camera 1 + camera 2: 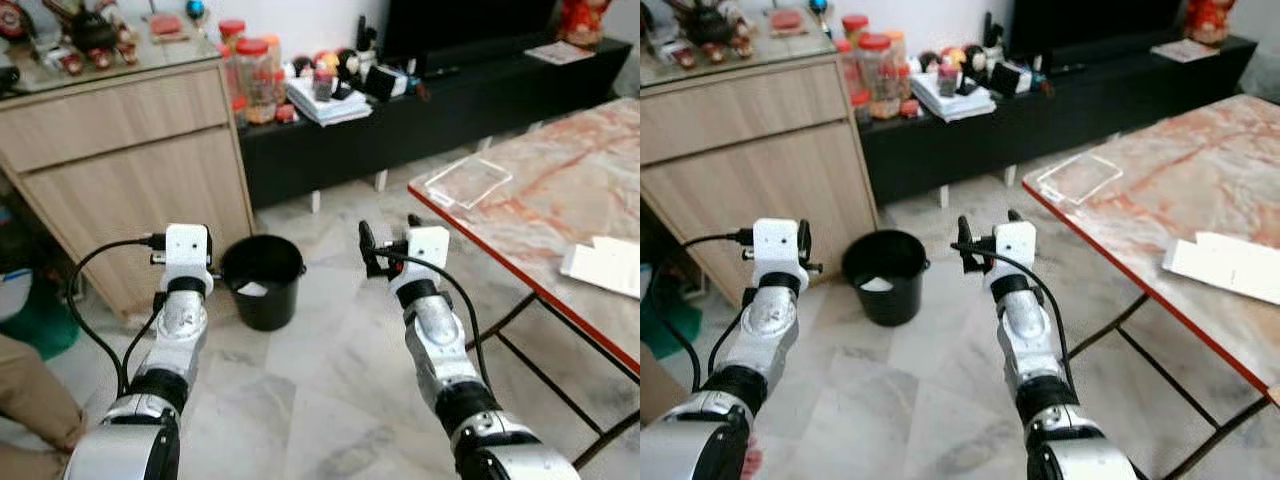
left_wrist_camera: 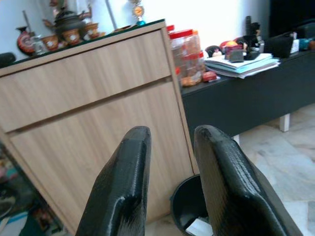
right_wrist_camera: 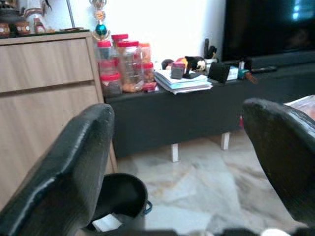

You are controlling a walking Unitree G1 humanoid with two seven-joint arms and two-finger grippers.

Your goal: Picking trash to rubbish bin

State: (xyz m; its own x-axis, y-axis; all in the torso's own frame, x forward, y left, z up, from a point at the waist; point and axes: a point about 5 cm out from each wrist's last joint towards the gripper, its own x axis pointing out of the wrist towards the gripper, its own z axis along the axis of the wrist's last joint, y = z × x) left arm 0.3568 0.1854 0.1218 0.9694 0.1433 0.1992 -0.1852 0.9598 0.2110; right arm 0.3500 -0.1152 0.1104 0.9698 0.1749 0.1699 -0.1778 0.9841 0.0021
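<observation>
A black rubbish bin (image 1: pixel 262 282) stands on the marble floor by the wooden cabinet, with a white scrap of paper (image 1: pixel 252 289) lying inside it. My left gripper (image 2: pixel 172 135) hovers just left of the bin well above rim height, its fingers a little apart with nothing between them. Right of the bin, my right gripper (image 1: pixel 390 236) is held up, wide open and empty. On the marble table (image 1: pixel 520 205) to the right lie white paper (image 1: pixel 605 266) and a clear plastic sheet (image 1: pixel 467 182).
The wooden cabinet (image 1: pixel 130 170) rises close behind my left arm. A low black bench (image 1: pixel 440 110) along the far wall carries jars (image 1: pixel 252 75) and a stack of books (image 1: pixel 325 103). The table's red edge and thin black legs (image 1: pixel 520 350) run close beside my right arm.
</observation>
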